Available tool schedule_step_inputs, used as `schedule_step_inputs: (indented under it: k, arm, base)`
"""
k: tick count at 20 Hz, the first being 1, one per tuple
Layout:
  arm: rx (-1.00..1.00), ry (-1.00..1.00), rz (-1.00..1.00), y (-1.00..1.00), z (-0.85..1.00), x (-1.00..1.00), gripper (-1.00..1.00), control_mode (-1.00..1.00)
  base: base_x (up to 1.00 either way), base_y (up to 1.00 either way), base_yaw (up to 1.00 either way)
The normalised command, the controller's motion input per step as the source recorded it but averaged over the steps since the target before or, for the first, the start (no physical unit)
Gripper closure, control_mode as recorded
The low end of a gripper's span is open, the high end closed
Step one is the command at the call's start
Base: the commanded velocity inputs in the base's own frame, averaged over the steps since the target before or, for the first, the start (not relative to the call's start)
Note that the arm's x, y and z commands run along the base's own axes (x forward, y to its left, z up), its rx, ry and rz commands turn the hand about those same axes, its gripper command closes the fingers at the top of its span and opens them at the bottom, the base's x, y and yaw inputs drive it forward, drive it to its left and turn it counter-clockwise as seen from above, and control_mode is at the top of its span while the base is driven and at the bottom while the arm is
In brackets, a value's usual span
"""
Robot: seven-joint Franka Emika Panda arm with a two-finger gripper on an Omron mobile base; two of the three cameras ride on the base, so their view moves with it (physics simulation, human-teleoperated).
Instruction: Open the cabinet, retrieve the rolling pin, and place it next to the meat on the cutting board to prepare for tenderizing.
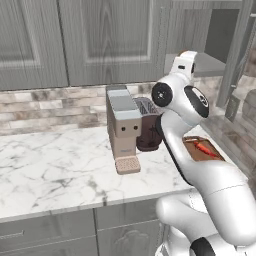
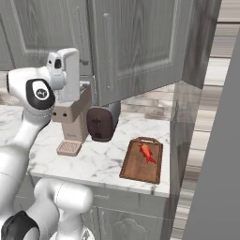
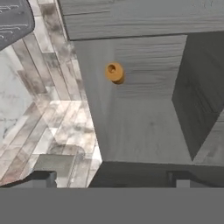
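Observation:
The cabinet stands open, its door swung out over the counter. In the hand view the rolling pin shows end-on as a small orange-tan disc lying on the grey shelf deep inside, near the left wall. My gripper is open and empty, its fingertips just outside the shelf's front edge and well short of the pin. The hand is raised beside the open compartment. On the counter below lies the reddish-brown cutting board with the red strip of meat on it.
A tan coffee machine and a dark toaster stand on the marble counter left of the board. The open door hangs above the toaster. A tall grey panel closes off the right side.

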Motion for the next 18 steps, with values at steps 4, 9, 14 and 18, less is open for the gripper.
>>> schedule_step_inputs:
  k: [4,9,14,18]
  arm:
    - [-0.05,0.02,-0.06,-0.53,-0.07,0.03,-1.0,-1.0]
    - [-0.03,0.0,-0.07,-0.61,-0.05,0.0,-1.0,-1.0]
    - [-0.06,0.03,-0.07,-0.5,-0.06,0.0,-1.0,-1.0]
    - [-0.05,0.0,-0.11,-0.56,0.0,-0.13,-1.0,-1.0]
  base:
    - [0.0,0.0,0.0]
    - [0.0,0.0,0.0]
    - [0.0,0.0,0.0]
    - [0.0,0.0,0.0]
